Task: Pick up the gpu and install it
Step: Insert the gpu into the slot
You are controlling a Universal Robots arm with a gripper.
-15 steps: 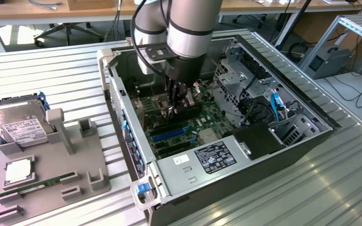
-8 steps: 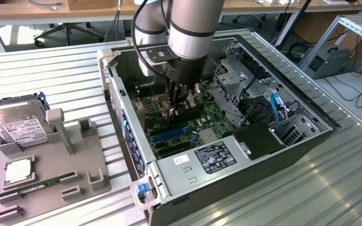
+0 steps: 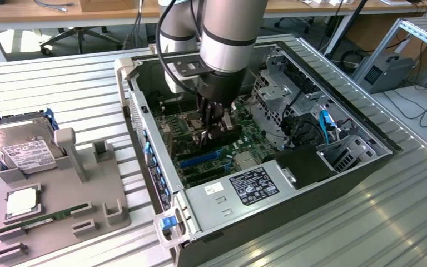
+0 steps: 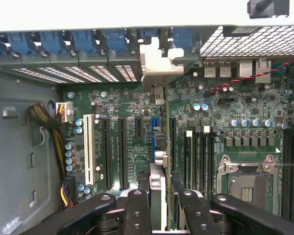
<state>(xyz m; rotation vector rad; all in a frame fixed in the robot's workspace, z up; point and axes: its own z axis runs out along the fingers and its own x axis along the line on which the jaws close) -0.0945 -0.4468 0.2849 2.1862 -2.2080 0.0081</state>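
Holding the gpu point(image 4: 158, 196) edge-on between its fingers point(image 4: 137, 215), the gripper point(image 3: 217, 125) is partly closed, its jaws clamped on the card's two faces. In the wrist view the card runs as a thin vertical strip away from the fingers, its silver bracket point(image 4: 157, 61) reaching the rear slot openings point(image 4: 95, 73) of the computer case point(image 3: 302, 178).

Step in hand, as judged: install, not pick-up. The card is already down inside the case over the motherboard point(image 4: 225, 107), lined up along the expansion slots point(image 4: 121, 147).

What the seating calls for: card edge square over one slot, bracket tucked into its rear opening, then a straight push down with no tilt.

Further out in the exterior view, the arm point(image 3: 228, 33) stands upright into the open case. On the grey fixture tray point(image 3: 58, 200) to the exterior view's left lie the hard drive point(image 3: 20, 147) and the RAM stick point(image 3: 43, 218), both well apart from the work.

Hard to make out: whether the card's connector edge is touching the slot or just above it, and which slot it sits over; the card itself hides that. The shroud face is not readable from either view.
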